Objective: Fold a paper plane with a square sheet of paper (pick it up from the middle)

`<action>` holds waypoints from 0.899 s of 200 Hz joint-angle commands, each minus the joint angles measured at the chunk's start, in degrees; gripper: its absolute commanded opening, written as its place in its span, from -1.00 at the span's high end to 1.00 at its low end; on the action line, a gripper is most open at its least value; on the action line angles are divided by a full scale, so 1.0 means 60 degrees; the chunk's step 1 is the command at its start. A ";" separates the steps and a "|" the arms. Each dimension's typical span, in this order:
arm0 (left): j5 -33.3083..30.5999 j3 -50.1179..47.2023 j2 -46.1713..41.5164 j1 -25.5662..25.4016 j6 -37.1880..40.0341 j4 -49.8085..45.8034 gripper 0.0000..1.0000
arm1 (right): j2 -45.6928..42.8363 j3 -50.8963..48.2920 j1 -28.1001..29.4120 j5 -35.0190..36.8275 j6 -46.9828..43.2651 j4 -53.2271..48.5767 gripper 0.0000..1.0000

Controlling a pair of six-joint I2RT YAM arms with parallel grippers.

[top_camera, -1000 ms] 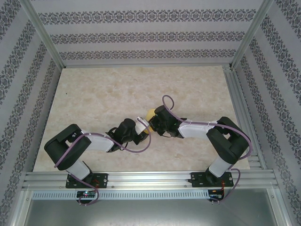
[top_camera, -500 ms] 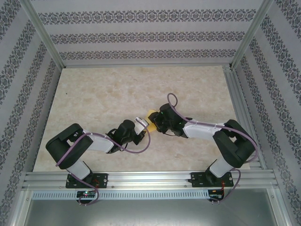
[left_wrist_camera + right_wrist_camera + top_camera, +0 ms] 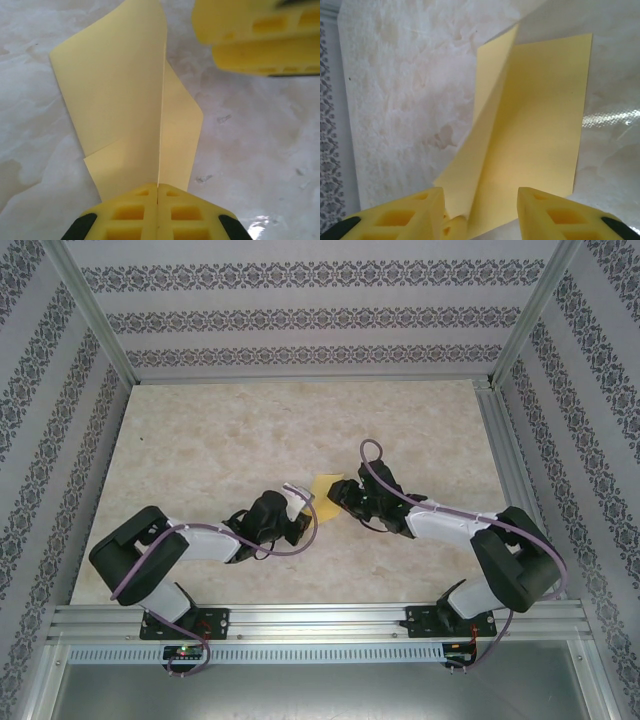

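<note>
Looking down from the top camera, you are seeing the sheet of paper [image 3: 326,484] sitting at mid-table on the marble table [image 3: 200,440], between the two arms. The left gripper [image 3: 298,494] is reaching in from the left and touching the sheet's left edge, while the right gripper [image 3: 337,500] is pointing at it from the right, just beside it. Moving to the left wrist camera, you are watching the left gripper [image 3: 157,195] pinching the near end of the sheet of paper [image 3: 117,95] with its jaws pressed fully together. The sheet is folded along a lengthwise crease and is rising away from the fingers, one flap spreading left and a narrower one right. The right gripper's fingers [image 3: 255,35] are hanging at the far right, apart from the sheet. Turning to the right wrist camera, you are seeing the right gripper [image 3: 480,200] standing with its jaws well apart and gripping nothing. The creased sheet of paper [image 3: 540,125] is running up from the gap between them, over the table [image 3: 395,100].
</note>
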 commanded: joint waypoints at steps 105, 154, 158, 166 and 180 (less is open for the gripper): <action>0.2475 0.0039 0.0443 0.1232 -0.4261 0.0211 1.00 | 0.2078 0.0417 0.0019 -0.1714 -0.1228 0.2432 0.15; 0.2796 0.0029 0.0691 0.1493 -0.4904 0.0316 1.00 | 0.2491 0.0771 0.0070 -0.1644 -0.1315 0.2048 0.13; 0.2804 0.0024 0.0697 0.1507 -0.4931 0.0313 1.00 | 0.2528 0.0780 0.0079 -0.1617 -0.1326 0.2010 0.13; 0.2839 0.0018 0.0699 0.1559 -0.5000 0.0315 1.00 | 0.2573 0.0813 0.0074 -0.1545 -0.1319 0.1891 0.13; 0.2852 -0.0010 0.0698 0.1618 -0.5115 0.0312 1.00 | 0.2623 0.0816 0.0084 -0.1458 -0.1323 0.1836 0.14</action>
